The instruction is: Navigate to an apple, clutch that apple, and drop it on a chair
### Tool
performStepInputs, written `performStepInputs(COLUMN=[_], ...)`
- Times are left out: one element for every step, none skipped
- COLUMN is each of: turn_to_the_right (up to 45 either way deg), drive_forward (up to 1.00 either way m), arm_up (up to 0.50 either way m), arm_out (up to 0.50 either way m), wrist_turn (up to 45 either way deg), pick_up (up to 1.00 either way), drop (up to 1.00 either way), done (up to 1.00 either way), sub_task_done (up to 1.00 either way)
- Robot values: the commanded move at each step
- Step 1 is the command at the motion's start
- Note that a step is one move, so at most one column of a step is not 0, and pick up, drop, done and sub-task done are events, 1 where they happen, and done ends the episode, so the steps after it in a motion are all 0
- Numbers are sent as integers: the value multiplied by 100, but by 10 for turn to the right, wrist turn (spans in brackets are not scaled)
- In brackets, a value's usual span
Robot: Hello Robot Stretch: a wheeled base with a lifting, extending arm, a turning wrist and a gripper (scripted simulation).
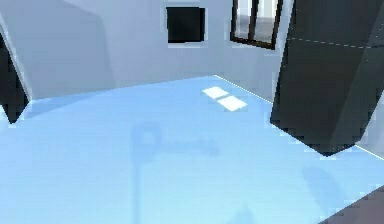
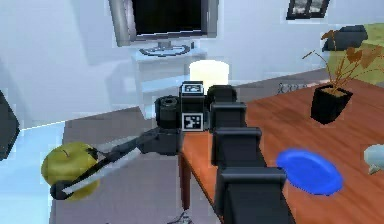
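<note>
Arm side view: end effector [image 2: 76, 172] grasps the yellow-green apple [image 2: 62, 162], hanging clear above grey rug [image 2: 110, 125] at lower left. Arm [image 2: 245, 160] runs beside wooden worktop [image 2: 290, 112] carrying blue plate [image 2: 310, 171] and potted plant [image 2: 333, 98]. TV [image 2: 165, 18] on far wall. Forward view: blue floor [image 1: 150, 150], dark cabinet [image 1: 330, 80] at right.

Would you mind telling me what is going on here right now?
The robot's claw holds a round yellow-green apple, which hangs clear of the grey floor at the arm side view's left. To its right stands a brown wooden table with the robot's dark arm along its edge, and a round blue plate and a dark-potted plant on top. The apple is not yet on a chair.
</note>
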Motion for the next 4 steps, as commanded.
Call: performStepInputs(turn_to_the_right=[0, 0, 0, 0], drive_forward=[0, 0, 0, 0], arm_up=[0, 0, -46, -32], arm_out=[0, 0, 0, 0], wrist_turn=[450, 330, 0, 0], pick_up=[0, 0, 0, 0], drop=[0, 0, 0, 0], done=[0, 0, 0, 0], sub_task_done=[0, 0, 0, 0])
